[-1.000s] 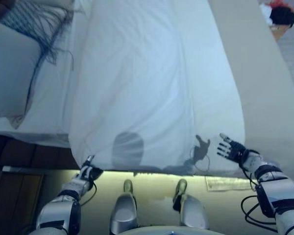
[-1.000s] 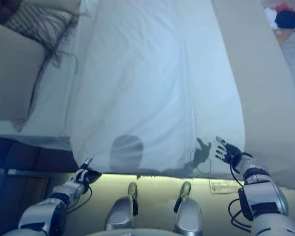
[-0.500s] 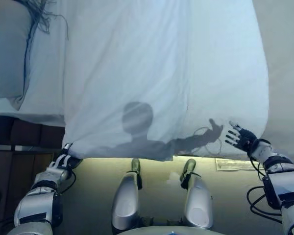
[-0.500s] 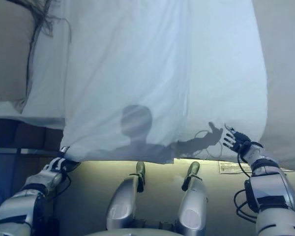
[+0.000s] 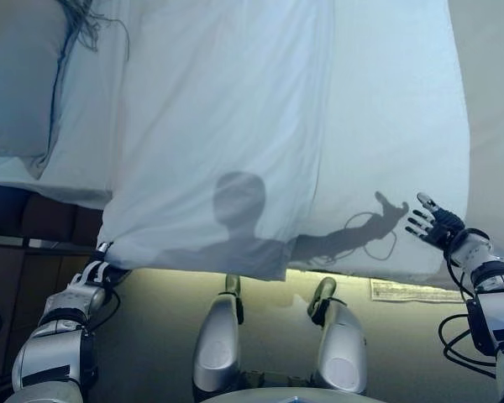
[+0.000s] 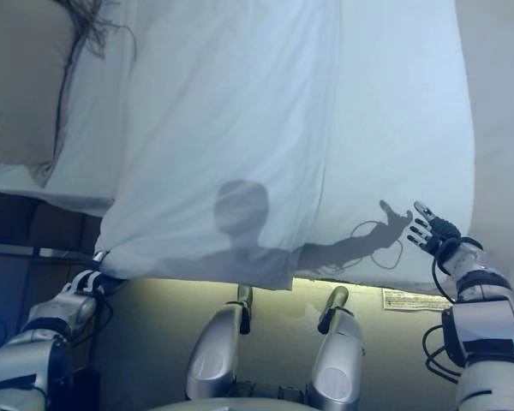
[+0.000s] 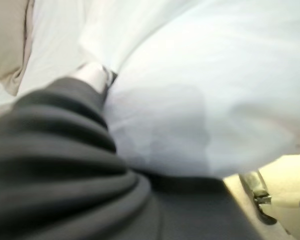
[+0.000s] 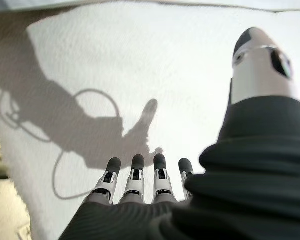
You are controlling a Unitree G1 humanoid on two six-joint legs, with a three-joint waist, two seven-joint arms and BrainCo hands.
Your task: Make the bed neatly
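White sheet (image 5: 235, 126) lies spread over the bed (image 5: 84, 143), near edge hanging toward the floor (image 5: 151, 336). Left hand (image 5: 97, 270) is at the sheet's near-left corner; its fingers are closed on the cloth. Right hand (image 5: 437, 225) hovers off the near-right edge, fingers straight and spread, holding nothing. Pillow (image 5: 17, 75) sits far left, cut off by the frame.

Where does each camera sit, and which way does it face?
Left and right eye views: on the head, looking down at the white duvet, beige pillow, left hand and right hand.
Left wrist view: on the left wrist; ribbed cover, duvet corner bunched close.
Right wrist view: on the right wrist; straight fingers over the white mattress cover.
Shared: the duvet, in the eye and left wrist views.
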